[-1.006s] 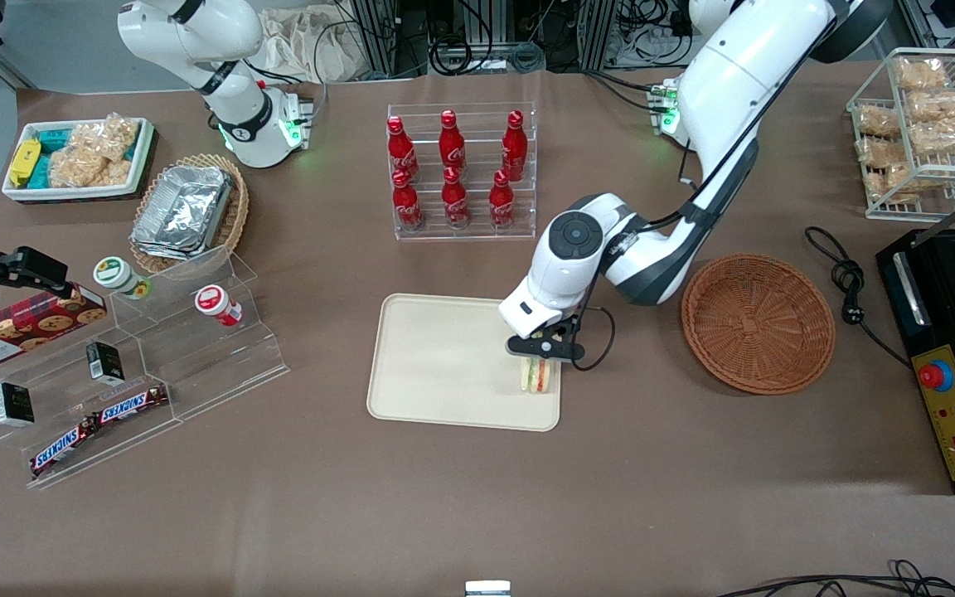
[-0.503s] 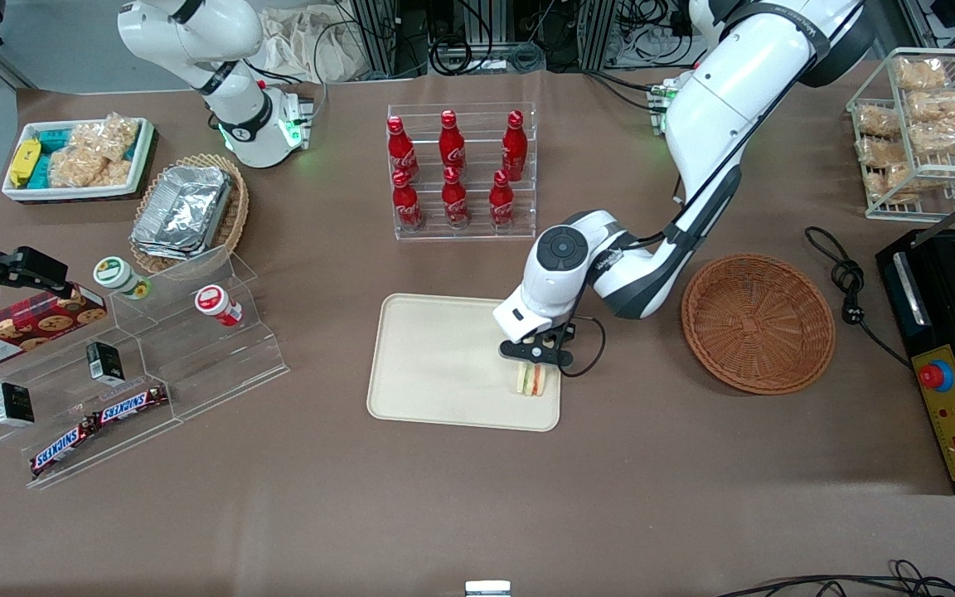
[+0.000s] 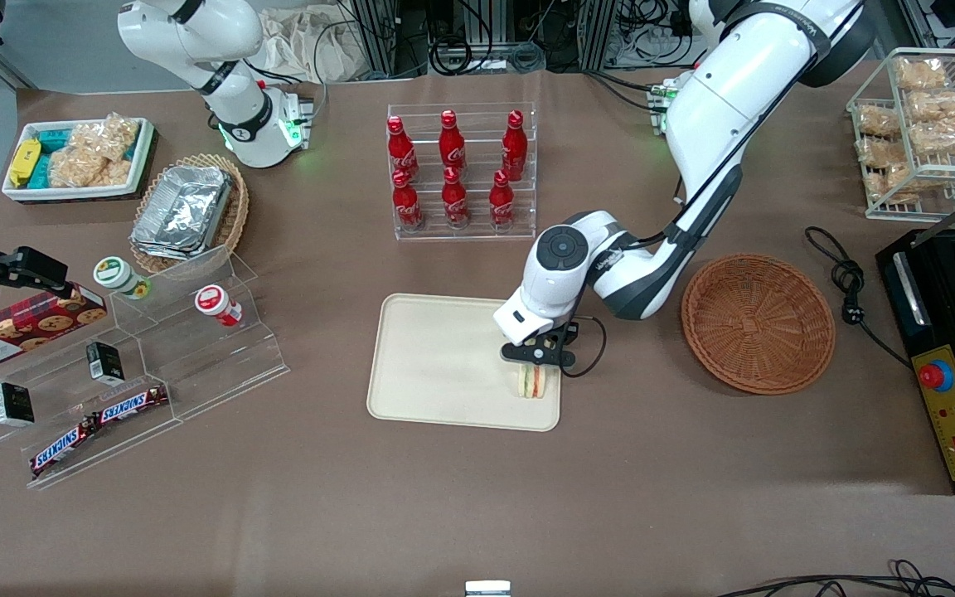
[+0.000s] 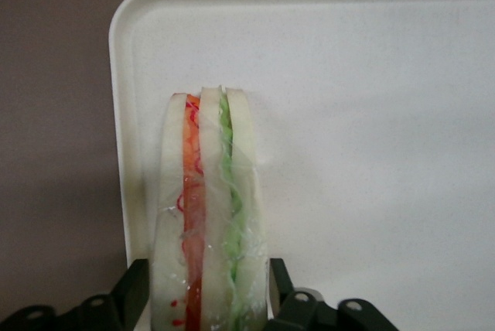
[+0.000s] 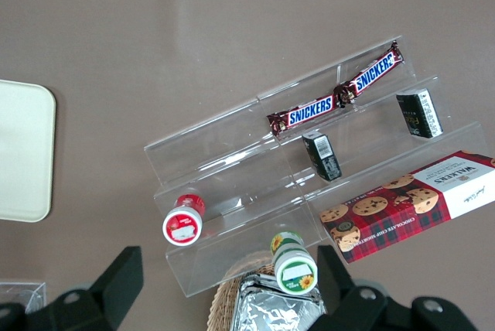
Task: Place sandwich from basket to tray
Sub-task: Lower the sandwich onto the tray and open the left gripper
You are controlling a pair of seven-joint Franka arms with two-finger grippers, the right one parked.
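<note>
The sandwich [image 3: 531, 380], a wrapped wedge with orange and green filling, stands on edge on the cream tray [image 3: 436, 356], near the tray's corner closest to the front camera and the basket. My gripper [image 3: 532, 365] points down over it. In the left wrist view the sandwich [image 4: 209, 215] sits between the two black fingers [image 4: 138, 288], which lie against its outer bread faces, with the tray [image 4: 371, 114] beneath it. The gripper [image 4: 207, 300] is shut on the sandwich. The reddish-brown basket [image 3: 758, 322] lies beside the tray toward the working arm's end, with nothing in it.
A rack of red cola bottles [image 3: 454, 170] stands farther from the front camera than the tray. A black appliance [image 3: 954, 348] and its cable [image 3: 846, 286] lie past the basket. Acrylic steps [image 3: 138, 365] with snacks and a foil-container basket [image 3: 187, 211] sit toward the parked arm's end.
The gripper and sandwich came down onto the tray's corner a second ago. Almost nothing has moved in the last half second.
</note>
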